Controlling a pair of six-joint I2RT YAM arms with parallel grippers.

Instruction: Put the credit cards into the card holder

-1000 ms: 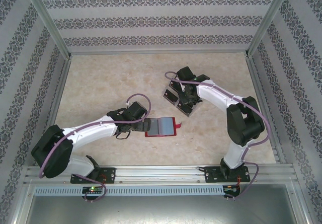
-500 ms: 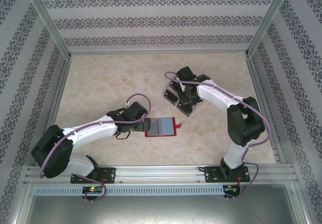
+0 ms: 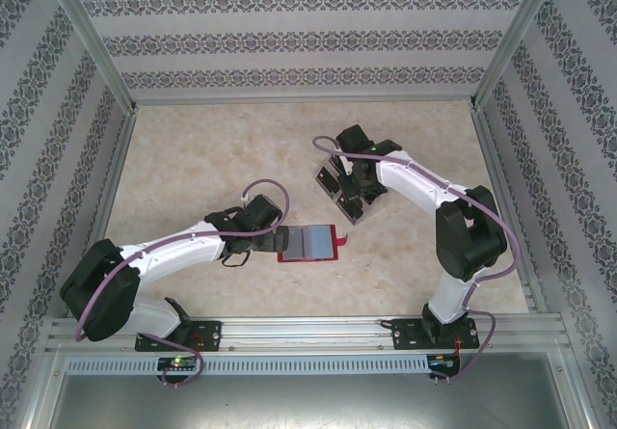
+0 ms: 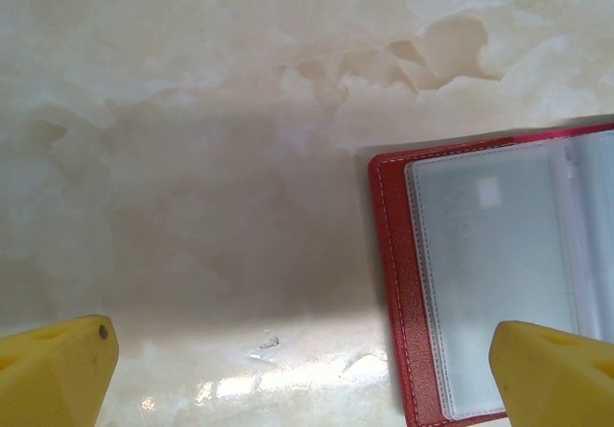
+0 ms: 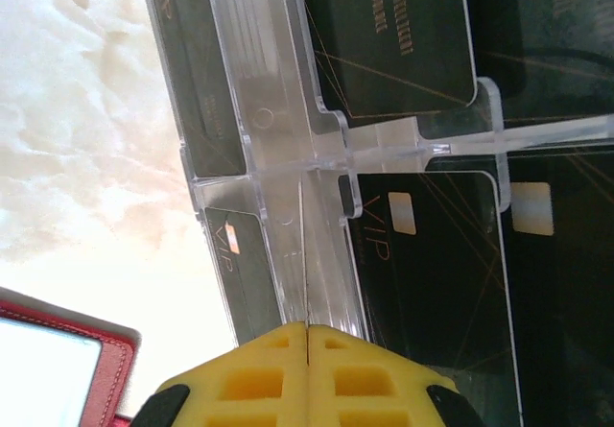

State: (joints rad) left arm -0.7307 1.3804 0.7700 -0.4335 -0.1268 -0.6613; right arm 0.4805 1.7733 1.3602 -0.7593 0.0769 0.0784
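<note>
Right wrist: tray divider [image 5: 286, 154] between credit cards [image 5: 408, 38]

The right pincer [image 5: 305, 341], yellow fingers pressed together with no gap, sits at the bottom edge over a clear plastic tray [image 5: 278, 110] whose divided compartments hold black credit cards [image 5: 403, 34] marked VIP, while a red corner of the card holder [image 5: 58, 320] lies lower left on the pale tabletop [image 5: 86, 110].

Left arm [image 3: 174, 251]: low, stretched from its base toward centre, wrist pitched mostly down. Left gripper [image 4: 307, 384]: yellow fingertips [image 4: 58, 374] spread wide, nothing between them. Right arm [image 3: 424, 183]: elbow raised, forearm reaching left, wrist pitched down. Right gripper [image 5: 307, 365]: yellow pads [image 5: 259, 384] pressed together, no gap.
</note>
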